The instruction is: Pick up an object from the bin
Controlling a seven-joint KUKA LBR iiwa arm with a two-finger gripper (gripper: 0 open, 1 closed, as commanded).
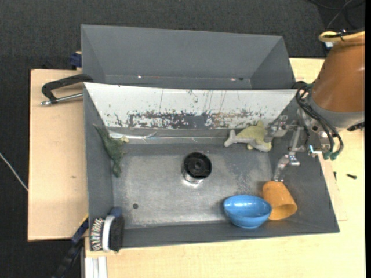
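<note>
My gripper (285,164) hangs at the right side of the bin, reaching in from the right. Just below its tip lies an orange cup (280,200) on its side, close to the bin's front right wall. A blue bowl (247,210) sits upright against the cup's left side. Behind and to the left of the gripper, a pale yellowish toy animal (250,136) lies by the back wall. Nothing shows held by the gripper.
A black round disc-like thing (197,166) rests in the middle of the bin floor. A green toy lizard (113,149) leans along the left wall. A black brush with pale bristles (105,234) sits at the front left corner.
</note>
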